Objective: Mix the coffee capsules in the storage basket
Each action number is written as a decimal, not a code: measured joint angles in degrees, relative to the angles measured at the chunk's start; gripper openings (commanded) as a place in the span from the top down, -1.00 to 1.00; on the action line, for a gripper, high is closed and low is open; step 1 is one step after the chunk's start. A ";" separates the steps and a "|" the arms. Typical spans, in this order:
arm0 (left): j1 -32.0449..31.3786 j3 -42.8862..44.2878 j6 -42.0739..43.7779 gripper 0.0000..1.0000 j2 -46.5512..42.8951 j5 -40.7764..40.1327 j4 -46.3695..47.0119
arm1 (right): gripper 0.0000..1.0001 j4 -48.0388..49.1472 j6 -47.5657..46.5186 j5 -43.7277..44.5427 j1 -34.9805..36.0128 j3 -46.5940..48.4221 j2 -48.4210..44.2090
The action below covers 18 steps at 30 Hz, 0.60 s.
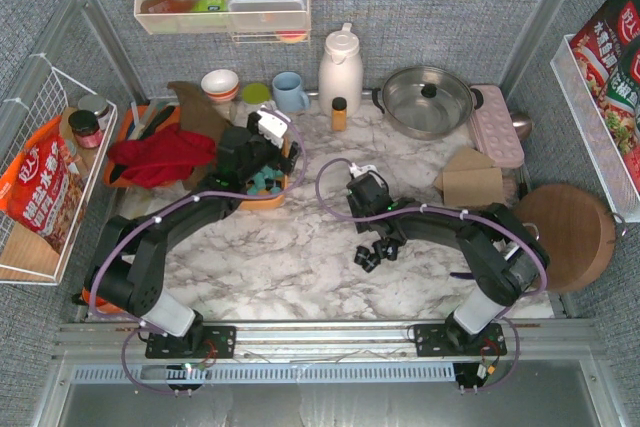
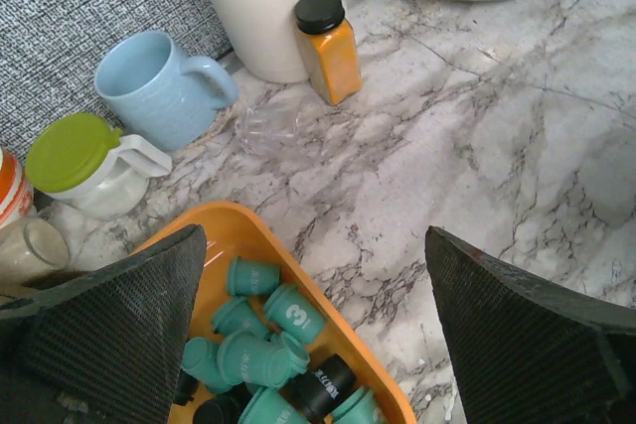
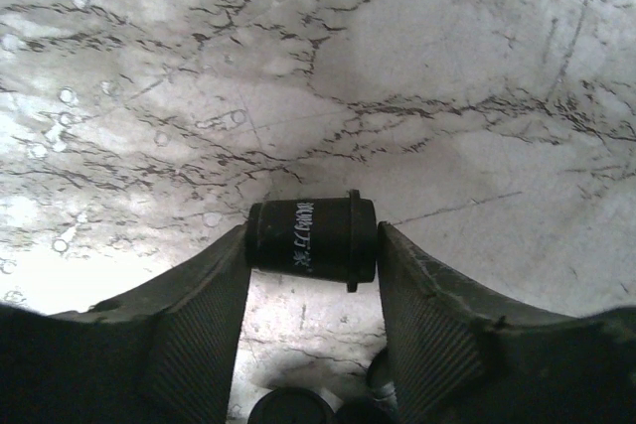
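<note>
the right gripper (image 3: 312, 245) has its two fingers (image 3: 199, 335) pressed on the sides of one black capsule (image 3: 311, 233). the capsule lies on its side between them, and it has white writing on it. i cannot tell if it is up off the marble table (image 3: 397, 67) or resting on it. more black capsules (image 1: 372, 255) sit in a little bunch just beside it, near the middle of the table, well apart from the storage basket (image 1: 262, 203). the left gripper (image 2: 313, 285) is open wide with nothing in it, and it hangs over the orange basket at the far left. inside the basket lie lots of teal capsules (image 2: 263, 350) in a heap, with a dark capsule (image 2: 323, 379) among them. past the basket, by the far wall, stand a blue mug (image 2: 159, 86) and a small jar of orange powder (image 2: 328, 47). the job in hand looks like fetching the black ones from the table so they can go in with the teal ones. next, i think the right arm should lift the capsule straight up with a firm hold, since it is round and could slip or roll away. then it should carry it far and left and let it go over the teal heap. the left arm is above the basket, so it may need to make room or the two arms could bump.
</note>
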 measured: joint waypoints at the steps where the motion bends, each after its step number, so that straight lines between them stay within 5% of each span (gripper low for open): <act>1: -0.24 0.00 0.20 -0.98 -0.13 0.07 -0.63 | 0.07 0.39 -0.04 -0.66 -0.04 -0.09 -0.02; 7: -0.63 -1.51 1.27 -0.98 -0.59 6.12 -0.46 | 0.36 1.20 -0.66 -2.40 -0.15 -0.72 -1.16; 18: -5.01 -11.45 14.56 -0.98 -3.37 31.41 6.25 | 0.37 -0.90 0.26 -6.60 -0.17 -2.84 -22.43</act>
